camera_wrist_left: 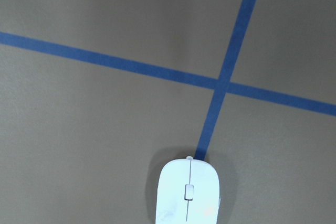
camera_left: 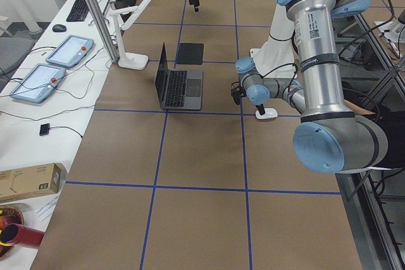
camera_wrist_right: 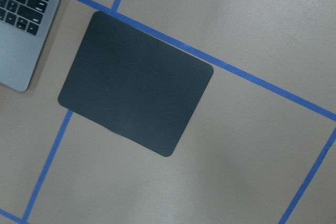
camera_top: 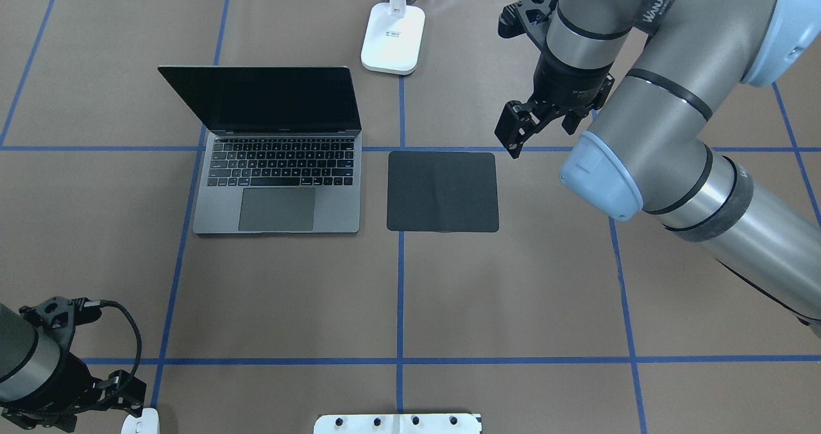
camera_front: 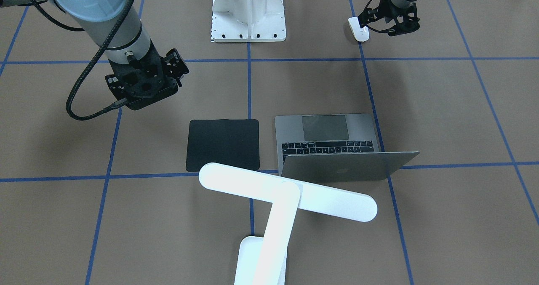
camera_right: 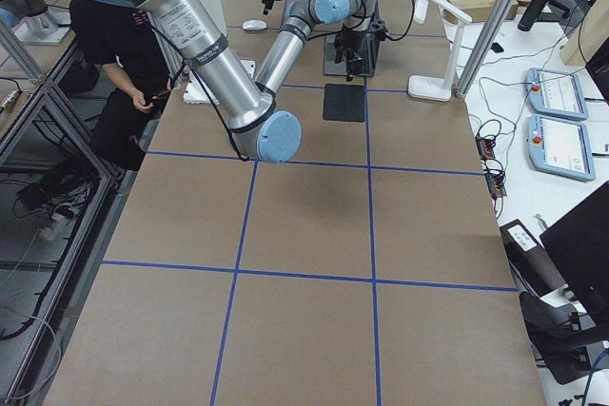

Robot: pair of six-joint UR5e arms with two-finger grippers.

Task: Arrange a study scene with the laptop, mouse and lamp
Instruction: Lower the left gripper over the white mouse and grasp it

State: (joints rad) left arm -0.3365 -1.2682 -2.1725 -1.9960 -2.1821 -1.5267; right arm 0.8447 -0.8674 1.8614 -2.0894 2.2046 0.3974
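Note:
The mouse [camera_wrist_left: 189, 193] lies on the table near the robot's left front corner, and also shows in the front view [camera_front: 358, 29]. My left gripper [camera_top: 125, 392] hangs just above and beside it, looks open and holds nothing. The laptop [camera_top: 276, 184] stands open with a dark screen. The lamp [camera_front: 286, 192] stands behind the laptop on its base [camera_top: 393, 40], and its head reaches over the table. My right gripper [camera_top: 537, 136] is open and empty, raised above the far right corner of a black square pad [camera_top: 442, 190].
The white ribbed pedestal [camera_front: 248, 13] stands at the robot's edge between the arms. Blue tape lines grid the brown table. A side bench with tablets [camera_left: 63, 52] runs past the far edge. A person [camera_right: 124, 45] stands by the robot's side.

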